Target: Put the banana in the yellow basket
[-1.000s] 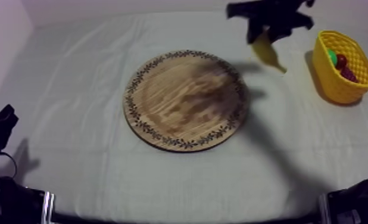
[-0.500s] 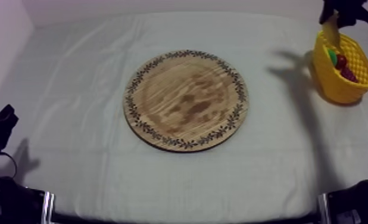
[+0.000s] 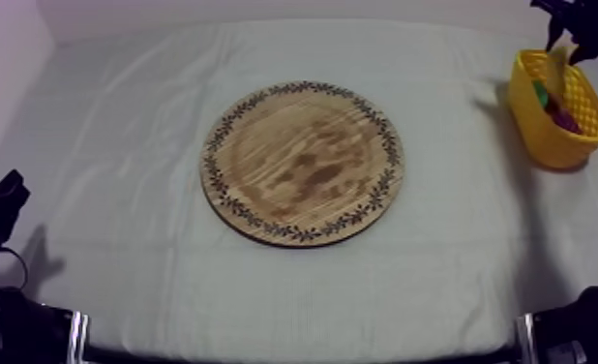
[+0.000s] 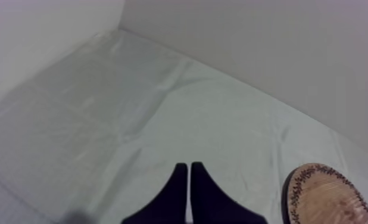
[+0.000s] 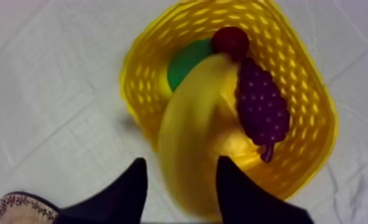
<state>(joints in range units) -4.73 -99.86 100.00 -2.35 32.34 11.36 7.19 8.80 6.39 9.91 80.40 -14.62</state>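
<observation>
Curved yellow toy banana (image 5: 192,131) at the yellow woven plastic basket (image 5: 305,89)
The right gripper (image 5: 181,162) hangs open above the basket, its fingers spread either side of the banana, whose far end is inside; the left gripper (image 4: 189,169) is closed, empty.

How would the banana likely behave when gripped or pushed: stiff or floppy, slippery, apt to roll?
Probably stiff: the banana holds its curve between the right gripper fingers. Its smooth skin may be slippery. Curved, it should rock rather than roll; the basket walls would stop it.
</observation>
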